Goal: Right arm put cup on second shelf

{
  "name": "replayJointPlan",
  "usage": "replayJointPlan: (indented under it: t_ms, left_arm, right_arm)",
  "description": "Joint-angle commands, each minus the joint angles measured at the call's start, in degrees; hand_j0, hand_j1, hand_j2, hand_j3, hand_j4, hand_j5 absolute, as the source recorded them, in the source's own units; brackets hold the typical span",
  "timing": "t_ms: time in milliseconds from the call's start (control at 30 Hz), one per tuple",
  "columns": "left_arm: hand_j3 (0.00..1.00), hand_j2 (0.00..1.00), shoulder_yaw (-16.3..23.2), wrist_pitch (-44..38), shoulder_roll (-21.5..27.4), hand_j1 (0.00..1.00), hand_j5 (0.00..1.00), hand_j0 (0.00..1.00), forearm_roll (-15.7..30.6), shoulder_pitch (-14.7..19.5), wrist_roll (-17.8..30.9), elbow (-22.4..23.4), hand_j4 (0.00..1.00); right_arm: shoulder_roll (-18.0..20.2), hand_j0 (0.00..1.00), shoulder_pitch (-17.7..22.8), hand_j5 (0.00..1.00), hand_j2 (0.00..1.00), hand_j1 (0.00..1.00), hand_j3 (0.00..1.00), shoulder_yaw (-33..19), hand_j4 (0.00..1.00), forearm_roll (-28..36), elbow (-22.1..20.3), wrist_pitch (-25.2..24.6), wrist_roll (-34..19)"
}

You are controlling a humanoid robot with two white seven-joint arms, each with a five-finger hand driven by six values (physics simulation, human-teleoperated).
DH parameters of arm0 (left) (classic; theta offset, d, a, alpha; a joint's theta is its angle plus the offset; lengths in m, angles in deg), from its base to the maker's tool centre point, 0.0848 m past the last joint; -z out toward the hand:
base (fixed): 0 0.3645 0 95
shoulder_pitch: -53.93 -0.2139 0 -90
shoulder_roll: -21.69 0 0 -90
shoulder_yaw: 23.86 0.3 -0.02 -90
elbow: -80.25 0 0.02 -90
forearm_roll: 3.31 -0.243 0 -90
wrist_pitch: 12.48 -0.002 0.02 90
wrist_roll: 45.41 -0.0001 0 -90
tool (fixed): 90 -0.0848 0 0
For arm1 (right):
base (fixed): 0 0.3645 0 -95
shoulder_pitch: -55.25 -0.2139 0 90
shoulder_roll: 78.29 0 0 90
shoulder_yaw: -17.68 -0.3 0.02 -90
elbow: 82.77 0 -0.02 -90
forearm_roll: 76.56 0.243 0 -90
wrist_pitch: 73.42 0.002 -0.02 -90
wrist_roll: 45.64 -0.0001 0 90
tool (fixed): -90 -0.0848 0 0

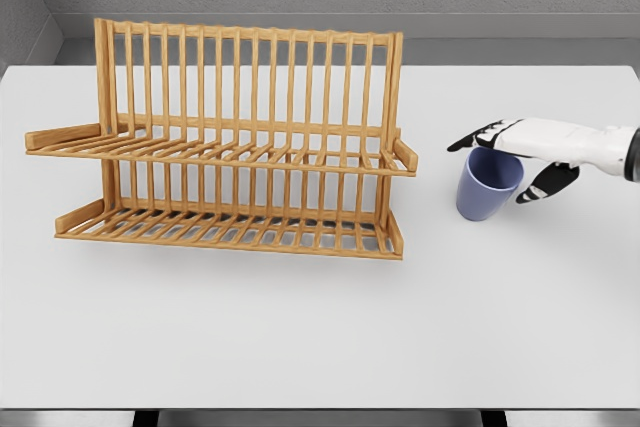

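Right hand (508, 162): you are seeing it coming in from the right edge, white with black fingers, sitting at the rim of the cup. Its fingers are spreading over the far side of the rim while the thumb is hanging down at the cup's right side, so it is wrapping around the cup's top. You cannot tell for certain how firmly it is gripping.

Cup (486, 189): you are looking at a blue-violet cup standing on the surface, mouth up and leaning slightly, its opening showing under the hand. It is sitting to the right of the rack and apart from it.

Rack (225, 142): you are facing a wooden slatted dish rack with two shelves, standing left of centre on the surface.

Upper shelf (220, 152): it is running across the rack's middle height, with nothing showing on its slats.

Lower shelf (225, 227): it is lying just above the surface, likewise showing only its slats.

Surface (320, 337): you are working over a plain white top, carrying the rack and the cup.

Left arm: it is not showing in this view.
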Motion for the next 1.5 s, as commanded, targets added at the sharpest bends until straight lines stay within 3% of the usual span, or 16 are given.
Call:
replayJointPlan:
  t_ms: [0, 167, 267, 367, 667, 1467]
  left_arm:
    - [1.0, 1.0, -0.03, 0.0, 0.0, 1.0, 1.0, 1.0, 0.0, 0.0, 0.01, 0.0, 1.0]
    - [1.0, 1.0, -0.03, 0.0, 0.0, 1.0, 1.0, 1.0, 0.0, 0.0, 0.01, 0.0, 1.0]
    - [1.0, 1.0, -0.03, 0.0, 0.0, 1.0, 1.0, 1.0, 0.0, 0.0, 0.01, 0.0, 1.0]
    - [1.0, 1.0, 0.05, 0.0, 0.0, 1.0, 1.0, 1.0, 0.0, 0.0, 0.01, 0.0, 1.0]
    - [1.0, 1.0, 0.05, 0.0, 0.0, 1.0, 1.0, 1.0, 0.0, 0.0, 0.01, 0.0, 1.0]
    - [1.0, 1.0, 0.05, 0.0, 0.0, 1.0, 1.0, 1.0, 0.0, 0.0, 0.01, 0.0, 1.0]
  right_arm:
    - [-0.12, 0.98, 0.0, 0.98, 0.98, 0.98, 0.98, 0.2, 0.98, 0.27, 0.19, -0.36, 0.02]
    - [-0.12, 0.97, -0.18, 0.97, 0.97, 0.97, 0.97, 0.73, 0.97, 0.18, 0.72, -0.36, 0.02]
    - [-0.21, 0.89, -0.18, 0.89, 0.89, 0.89, 0.89, 0.73, 0.89, -0.43, 0.63, -0.36, 0.02]
    - [-0.12, 0.74, -0.18, 0.74, 0.74, 0.74, 0.74, 0.99, 0.74, -0.52, 0.55, -0.36, 0.02]
    - [-0.12, 0.67, -0.44, 0.67, 0.67, 0.67, 0.67, 0.99, 0.67, -0.7, 0.28, -0.27, 0.02]
    - [0.67, 0.69, -4.92, 0.69, 0.69, 0.69, 0.69, 0.11, 0.69, -0.79, -1.56, -0.36, 0.02]
